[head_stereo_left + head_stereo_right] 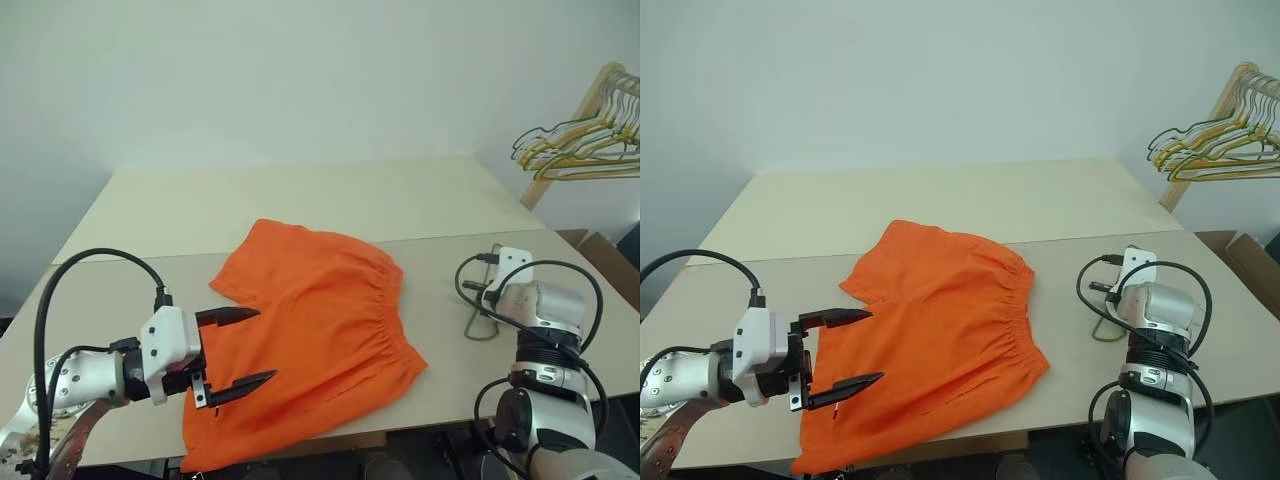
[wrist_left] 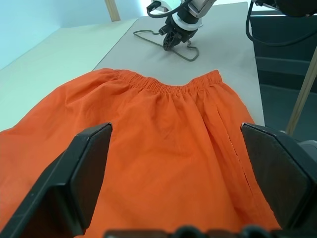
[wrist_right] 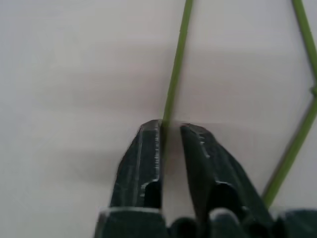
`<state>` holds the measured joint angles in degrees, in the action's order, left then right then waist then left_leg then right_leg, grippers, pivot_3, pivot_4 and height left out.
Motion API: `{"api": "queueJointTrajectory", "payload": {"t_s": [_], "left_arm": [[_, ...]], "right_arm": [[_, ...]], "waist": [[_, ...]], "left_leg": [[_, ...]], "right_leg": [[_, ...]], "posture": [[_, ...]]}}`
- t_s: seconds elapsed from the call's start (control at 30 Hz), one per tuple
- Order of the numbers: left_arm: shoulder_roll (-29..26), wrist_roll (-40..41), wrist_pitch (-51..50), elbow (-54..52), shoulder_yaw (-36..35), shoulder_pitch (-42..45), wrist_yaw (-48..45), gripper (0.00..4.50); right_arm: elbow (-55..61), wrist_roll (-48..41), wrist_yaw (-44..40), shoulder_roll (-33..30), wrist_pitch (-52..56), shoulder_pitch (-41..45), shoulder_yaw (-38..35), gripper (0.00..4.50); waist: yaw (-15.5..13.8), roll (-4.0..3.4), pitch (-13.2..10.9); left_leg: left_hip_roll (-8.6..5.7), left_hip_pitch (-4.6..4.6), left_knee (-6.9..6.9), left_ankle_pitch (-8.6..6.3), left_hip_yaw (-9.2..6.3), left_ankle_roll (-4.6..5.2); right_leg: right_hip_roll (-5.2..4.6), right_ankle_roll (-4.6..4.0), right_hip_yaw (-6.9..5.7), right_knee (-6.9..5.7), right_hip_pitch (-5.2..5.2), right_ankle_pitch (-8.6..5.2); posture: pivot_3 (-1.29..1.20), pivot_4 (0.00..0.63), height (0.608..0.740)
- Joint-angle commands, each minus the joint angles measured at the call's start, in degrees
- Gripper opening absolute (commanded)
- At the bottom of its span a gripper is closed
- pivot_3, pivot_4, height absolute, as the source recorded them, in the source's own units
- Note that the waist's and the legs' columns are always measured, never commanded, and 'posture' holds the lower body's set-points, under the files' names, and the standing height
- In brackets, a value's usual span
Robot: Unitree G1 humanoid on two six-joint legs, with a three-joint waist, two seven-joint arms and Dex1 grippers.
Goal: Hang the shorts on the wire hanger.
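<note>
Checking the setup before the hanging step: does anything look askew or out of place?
Slightly. The shorts lie askew on the table, one corner hanging over its near edge below the open left gripper. The wire hanger lies flat beside the waistband, with the right gripper nearly shut around one wire. Nothing looks damaged.

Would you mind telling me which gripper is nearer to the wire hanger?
The right. The right gripper has its jaws nearly shut around a wire of the hanger; the left gripper hangs open over the shorts, far from it.
</note>
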<state>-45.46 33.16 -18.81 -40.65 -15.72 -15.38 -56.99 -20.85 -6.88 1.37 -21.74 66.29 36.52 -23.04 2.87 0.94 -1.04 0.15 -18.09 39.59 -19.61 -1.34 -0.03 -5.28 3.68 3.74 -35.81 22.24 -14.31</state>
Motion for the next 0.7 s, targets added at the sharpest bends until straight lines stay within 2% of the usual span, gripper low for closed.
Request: {"api": "queueJointTrajectory", "payload": {"t_s": [0.03, 0.23, 0.3, 0.37, 0.5, 0.6, 0.7], "left_arm": [[-0.02, -0.08, 1.53, -0.64, -0.11, 0.71, 0.07, 4.5], [-0.05, -0.44, 1.73, -0.42, 0.12, 1.01, 0.13, 4.5], [0.51, -0.48, 1.38, -0.13, 0.12, 1.89, 1.43, 4.5], [1.96, 2.82, -1.69, 0.29, -0.5, 3.94, 4.54, 4.5], [5.59, 10.02, -9.94, 1.23, -1.35, 9.11, 14.62, 4.5], [10.18, 16.49, -15.62, 2.48, -1.05, 14.31, 24.25, 4.5], [16.08, 25.62, -19.48, 4.73, -1.2, 20.8, 34.41, 4.5]], "right_arm": [[-1.36, -0.9, -1.49, 0.68, 0.72, -0.33, 1.42, 0.03], [2.28, -0.48, -3.45, 0.31, -0.61, -1.85, 4.66, 0.03], [7.23, 0.95, -4.3, -0.44, -4.94, -3.74, 8.09, 0.03], [13.88, 1.24, -6.34, -1.45, -8.2, -5.55, 11.08, 0.03], [26.1, -0.87, -9.94, -1.5, -12.29, -8.2, 12.18, 0.03], [35.11, -2.37, -13.78, -1.27, -18.19, -11.36, 13.55, 0.03], [41.71, -0.46, -17.97, -2.34, -30.84, -15.86, 18.24, 0.03]], "waist": [[-0.02, 0.0, 0.0], [-0.03, 0.01, 0.0], [-0.07, 0.0, 0.0], [-0.25, -0.08, -0.05], [-0.42, -0.52, -0.33], [-0.57, -0.53, -0.35], [-0.92, -0.45, -0.33]], "left_leg": [[0.0, 0.0, 0.0, 0.0, 0.0, 0.0], [0.02, 0.01, -0.01, 0.0, 0.0, 0.0], [0.02, 0.01, -0.02, 0.0, 0.0, 0.0], [0.01, -0.01, -0.02, 0.0, -0.01, 0.0], [-0.01, -0.11, 0.0, 0.0, -0.17, 0.0], [-0.01, -0.19, -0.01, -0.01, -0.29, 0.01], [-0.03, -0.23, 0.01, -0.01, -0.37, 0.0]], "right_leg": [[0.01, 0.0, 0.0, 0.0, 0.0, 0.0], [0.02, -0.01, 0.0, 0.01, 0.0, 0.0], [0.01, -0.01, 0.0, 0.01, 0.01, -0.01], [0.01, 0.0, -0.01, 0.02, 0.03, 0.0], [-0.03, 0.02, 0.04, -0.01, 0.14, 0.01], [-0.02, 0.04, 0.02, -0.02, 0.25, 0.02], [-0.05, 0.07, 0.0, -0.01, 0.24, 0.03]], "posture": [[0.05, 0.0, 0.74], [0.05, 0.0, 0.74], [0.05, 0.0, 0.74], [0.05, 0.0, 0.74], [0.03, 0.0, 0.74], [0.03, 0.0, 0.74], [0.02, 0.0, 0.74]]}}
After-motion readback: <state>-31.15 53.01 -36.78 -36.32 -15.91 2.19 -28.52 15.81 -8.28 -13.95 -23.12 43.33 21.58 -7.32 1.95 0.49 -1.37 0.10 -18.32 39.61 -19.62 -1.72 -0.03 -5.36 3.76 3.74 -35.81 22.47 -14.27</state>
